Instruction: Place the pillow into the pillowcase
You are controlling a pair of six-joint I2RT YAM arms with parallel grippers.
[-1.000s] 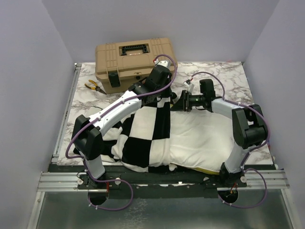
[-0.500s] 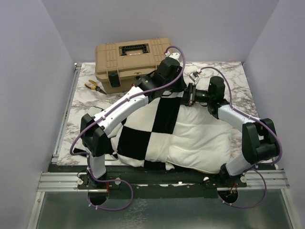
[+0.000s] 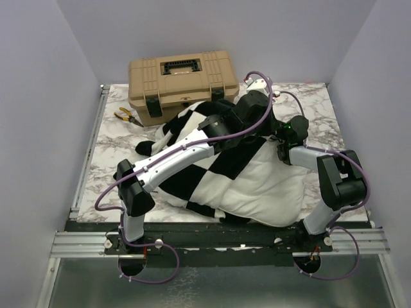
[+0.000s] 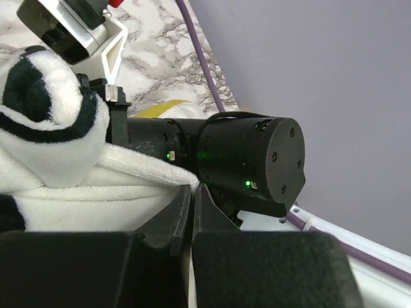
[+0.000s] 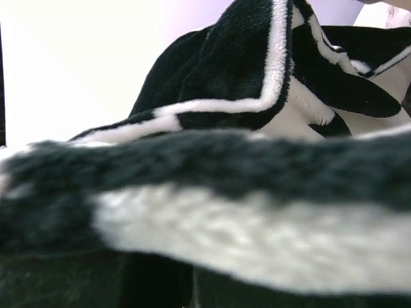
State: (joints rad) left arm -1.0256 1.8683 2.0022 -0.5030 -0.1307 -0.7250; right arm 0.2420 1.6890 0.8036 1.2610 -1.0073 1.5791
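Left claw (image 4: 191,196) pinches pillowcase (image 4: 61,135), wrist view only; right claw (image 5: 192,289) closed, hidden overhead.

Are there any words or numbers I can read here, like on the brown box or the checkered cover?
No text can be read in any view.
Tan toolbox: there may be a label in the lid's recess, but it is too small and blurred to read.
Checkered pillowcase: only black and white squares, no writing.
White pillow: no tag or print shows.
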